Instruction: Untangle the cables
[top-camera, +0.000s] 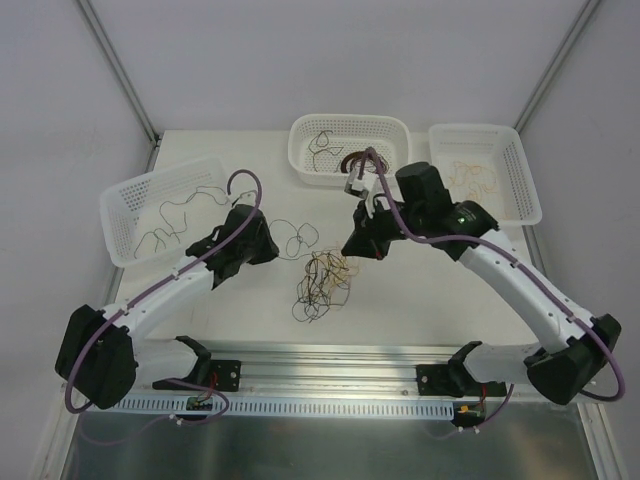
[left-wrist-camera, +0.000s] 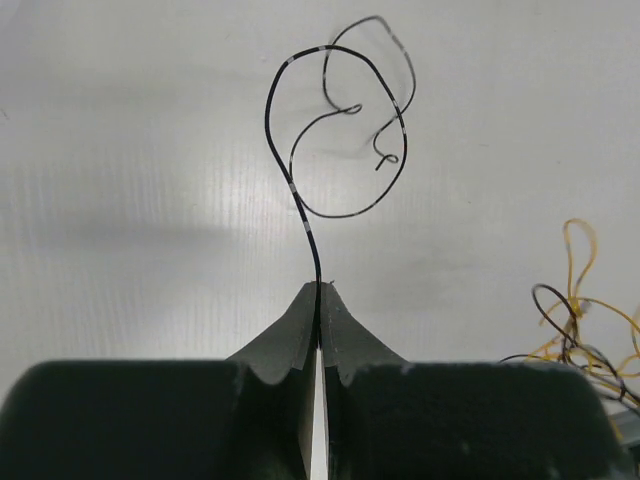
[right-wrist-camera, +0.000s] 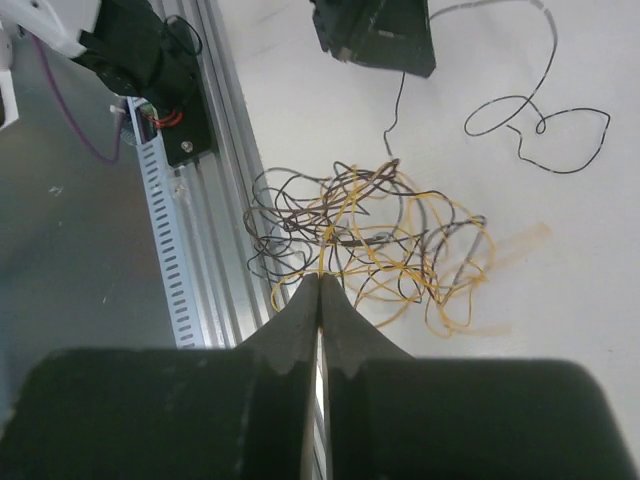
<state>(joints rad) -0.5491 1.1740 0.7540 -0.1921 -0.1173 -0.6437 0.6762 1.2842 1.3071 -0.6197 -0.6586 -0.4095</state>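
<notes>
We see the left gripper (left-wrist-camera: 319, 290) clenched on a black cable (left-wrist-camera: 316, 255). The right gripper (right-wrist-camera: 320, 282) is closed above the clump (right-wrist-camera: 370, 235) (gripping a strand? we cannot tell).

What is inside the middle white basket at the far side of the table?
The middle basket holds a thin dark cable and a dark reddish coil. The right arm's purple hose covers part of its near right side; what lies there cannot be seen.

Thin wiry cables (right-wrist-camera: 370, 238) lie on a matt white table (left-wrist-camera: 120, 150). The baskets (top-camera: 318, 178) are perforated plastic and the rail (top-camera: 330, 358) is brushed metal.
</notes>
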